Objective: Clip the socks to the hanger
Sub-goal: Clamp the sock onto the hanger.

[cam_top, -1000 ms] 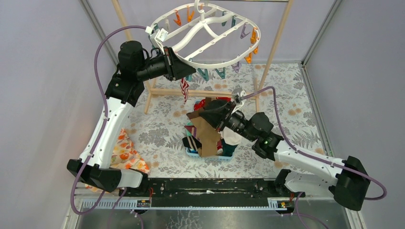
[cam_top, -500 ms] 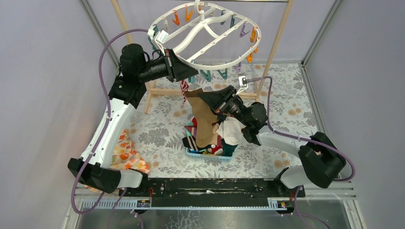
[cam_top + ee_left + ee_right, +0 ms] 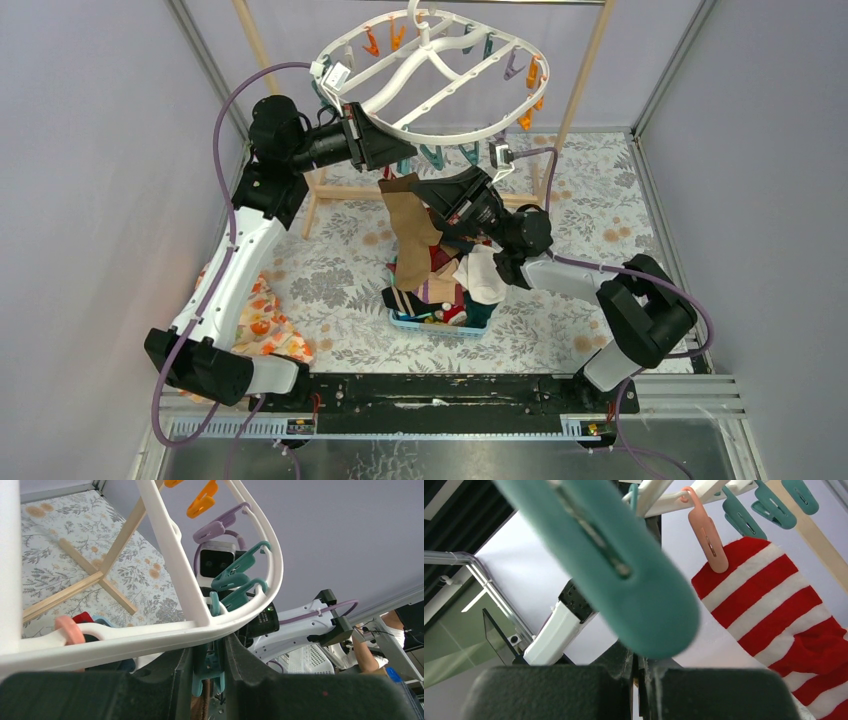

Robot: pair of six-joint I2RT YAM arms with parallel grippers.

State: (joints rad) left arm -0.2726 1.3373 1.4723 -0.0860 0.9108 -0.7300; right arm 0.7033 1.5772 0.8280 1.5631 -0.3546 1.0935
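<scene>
The white oval hanger (image 3: pixel 440 80) hangs from a wooden frame, with coloured pegs on its rim. My left gripper (image 3: pixel 392 155) is at its near rim, shut on a teal peg (image 3: pixel 210 665) and squeezing it. My right gripper (image 3: pixel 418 187) is shut on a brown sock (image 3: pixel 412 240), holding its top just under that peg. The sock's edge shows below the peg in the left wrist view (image 3: pixel 202 705). A red-and-white striped sock (image 3: pixel 769 610) hangs from a pink peg (image 3: pixel 709 535). The other socks (image 3: pixel 478 275) lie piled in a blue basket (image 3: pixel 440 322).
The wooden pole frame (image 3: pixel 575 95) stands behind, its base bars (image 3: pixel 350 192) on the floral cloth table. An orange floral cloth (image 3: pixel 265 320) lies at the left by my left arm's base. Grey walls close in both sides.
My right arm has lifted the brown sock up from the basket to the hanger's near rim, beside my left gripper. The left gripper has stayed at the rim.
</scene>
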